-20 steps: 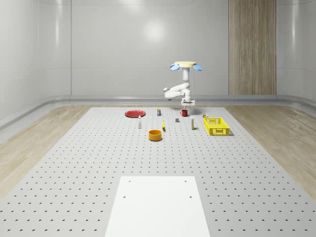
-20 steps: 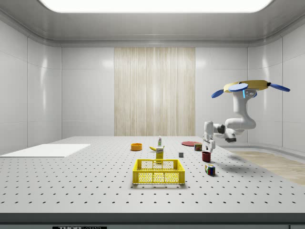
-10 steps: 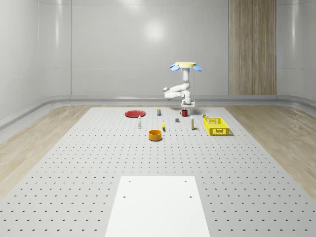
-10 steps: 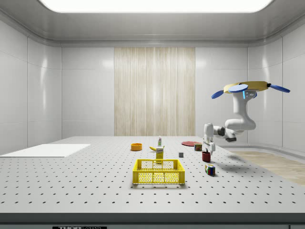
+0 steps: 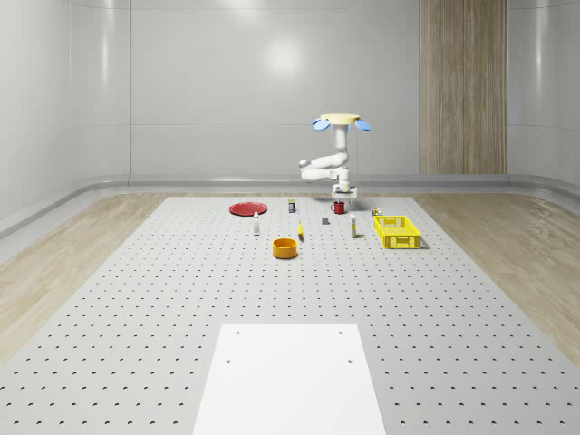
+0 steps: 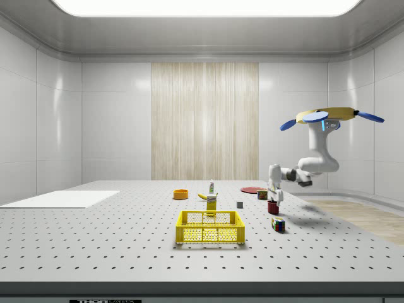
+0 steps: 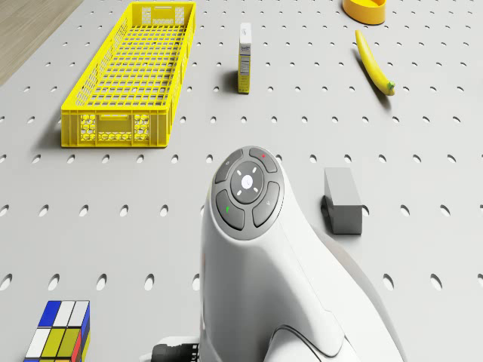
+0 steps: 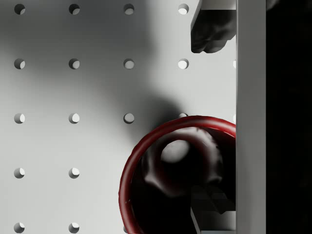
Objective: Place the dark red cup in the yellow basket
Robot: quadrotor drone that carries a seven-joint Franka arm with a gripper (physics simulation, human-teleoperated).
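The dark red cup (image 5: 338, 207) stands upright on the perforated table, near its far end (image 6: 273, 207). My gripper (image 6: 275, 197) hangs right over it, pointing down. In the wrist view the gripper (image 8: 209, 122) is open across the cup's rim (image 8: 146, 146): one finger (image 8: 208, 34) is outside the cup and the other (image 8: 210, 209) is inside it. The drone (image 5: 342, 120) hovers above the far part of the table, with the arm (image 7: 249, 249) reaching down. The yellow basket (image 5: 397, 232) sits on the table to the whole-scene view's right of the cup (image 7: 132, 72).
Near the cup lie a grey block (image 7: 343, 200), a Rubik's cube (image 7: 59, 329), a small carton (image 7: 245, 47) and a banana (image 7: 373, 62). An orange bowl (image 5: 285, 247) and a red plate (image 5: 246, 208) sit further left. A white panel (image 5: 290, 376) covers the near table.
The gripper has come down a little onto the cup and the arm has folded slightly. The drone, cup and basket stay where they were.
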